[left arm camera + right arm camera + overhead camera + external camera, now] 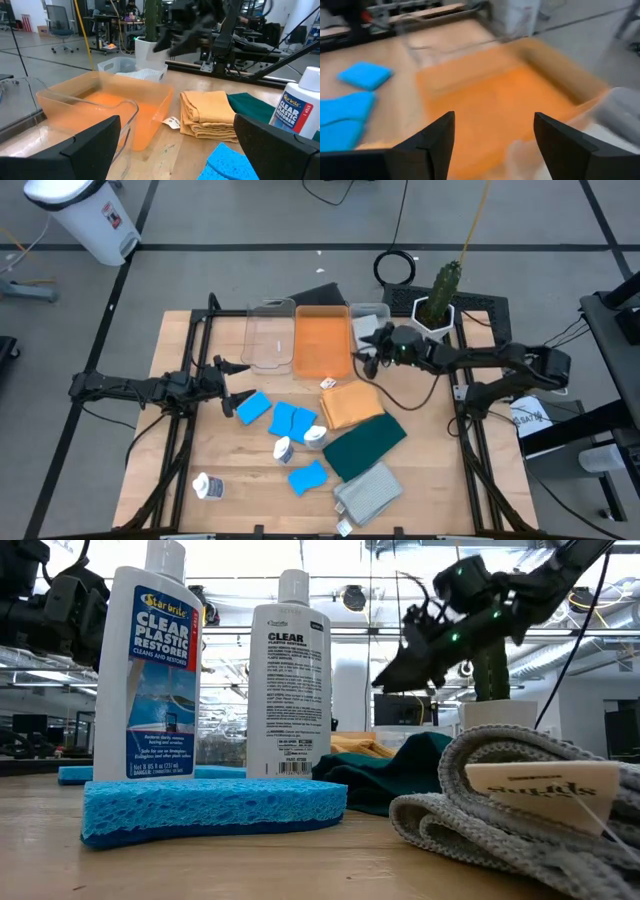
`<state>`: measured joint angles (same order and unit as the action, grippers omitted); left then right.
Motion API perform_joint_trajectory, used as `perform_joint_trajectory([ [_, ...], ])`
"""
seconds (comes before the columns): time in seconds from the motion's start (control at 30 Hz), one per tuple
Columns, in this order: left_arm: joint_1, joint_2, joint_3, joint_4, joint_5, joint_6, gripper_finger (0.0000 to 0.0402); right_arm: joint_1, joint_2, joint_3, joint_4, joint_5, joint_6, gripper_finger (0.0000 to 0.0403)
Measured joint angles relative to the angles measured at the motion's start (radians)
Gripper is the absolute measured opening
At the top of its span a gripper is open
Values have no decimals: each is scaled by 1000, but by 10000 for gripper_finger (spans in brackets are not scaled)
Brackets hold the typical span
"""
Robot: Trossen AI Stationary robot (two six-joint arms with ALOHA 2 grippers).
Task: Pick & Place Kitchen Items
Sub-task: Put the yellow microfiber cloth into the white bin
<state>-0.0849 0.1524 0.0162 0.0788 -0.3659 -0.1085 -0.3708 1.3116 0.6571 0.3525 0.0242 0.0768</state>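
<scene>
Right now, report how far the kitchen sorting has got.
Done: a white cloth in the small clear bin. In hand: nothing; the right gripper is open by the orange bin, the left gripper open near the sponges. Left: sponges, bottles and cloths on the table.

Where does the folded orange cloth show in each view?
High view: orange cloth, centre, just below the orange bin.
Low view: a sliver behind the right-hand bottle.
Left wrist view: beside the orange bin.
Right wrist view: cannot tell.
Shared landmark: the orange bin.

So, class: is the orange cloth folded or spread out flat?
Folded. The orange cloth shows several stacked layers along its edge in the left wrist view, and from above it lies as a compact square beside the orange bin.
</scene>
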Motion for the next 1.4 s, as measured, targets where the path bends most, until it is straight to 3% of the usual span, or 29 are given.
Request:
perform_joint_trajectory([
  [0.2,0,0,0,0,0,0,395,113,-145,-1,-282,-18,168,251],
  [0.4,0,0,0,0,0,0,395,131,-248,0,-599,-187,381,247],
  [0.63,0,0,0,0,0,0,395,131,-227,-1,-781,-128,471,239],
  [0.9,0,0,0,0,0,0,395,125,-151,-76,-703,-137,493,231],
  [1.13,0,0,0,0,0,0,395,92,-142,-232,-356,-314,618,228],
  [1.4,0,0,0,0,0,0,395,89,-142,-379,-98,-315,704,228],
])
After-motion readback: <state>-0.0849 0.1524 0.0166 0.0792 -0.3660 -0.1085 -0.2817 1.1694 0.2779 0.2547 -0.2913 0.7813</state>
